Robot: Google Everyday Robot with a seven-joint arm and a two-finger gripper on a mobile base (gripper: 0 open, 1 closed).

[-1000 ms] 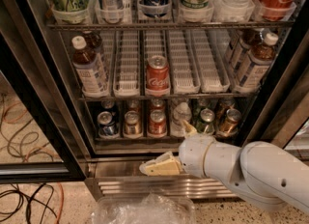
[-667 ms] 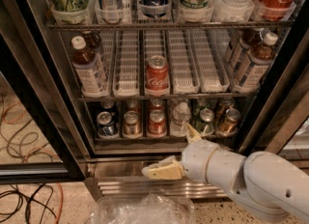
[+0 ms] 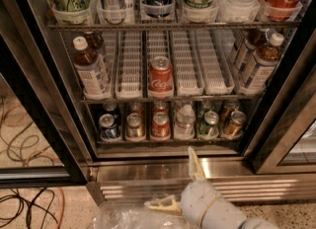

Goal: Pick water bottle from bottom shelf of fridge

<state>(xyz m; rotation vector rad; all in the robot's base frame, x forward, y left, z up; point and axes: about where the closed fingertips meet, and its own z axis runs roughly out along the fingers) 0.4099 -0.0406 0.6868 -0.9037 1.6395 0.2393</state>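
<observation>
The water bottle (image 3: 185,121), small, clear and white-capped, stands upright on the bottom shelf (image 3: 168,141) of the fridge (image 3: 163,166), in the fourth lane from the left, between cans. My gripper (image 3: 170,177) is below and in front of the shelf, at the steel base. It is open: one cream finger (image 3: 195,164) points up toward the shelf edge just below the bottle, and the other (image 3: 164,205) points left. It holds nothing and is apart from the bottle.
Cans flank the bottle: blue (image 3: 109,127), brown (image 3: 134,126), red (image 3: 160,125), green (image 3: 210,124), gold (image 3: 233,124). A red can (image 3: 160,76) and brown-liquid bottles (image 3: 91,68) sit one shelf up. A crumpled plastic bag (image 3: 123,218) and cables (image 3: 24,203) lie on the floor.
My arm has dropped lower in the view. The fingers, pointing left before, have turned, one now pointing up toward the bottom shelf. The fridge contents have not moved.
</observation>
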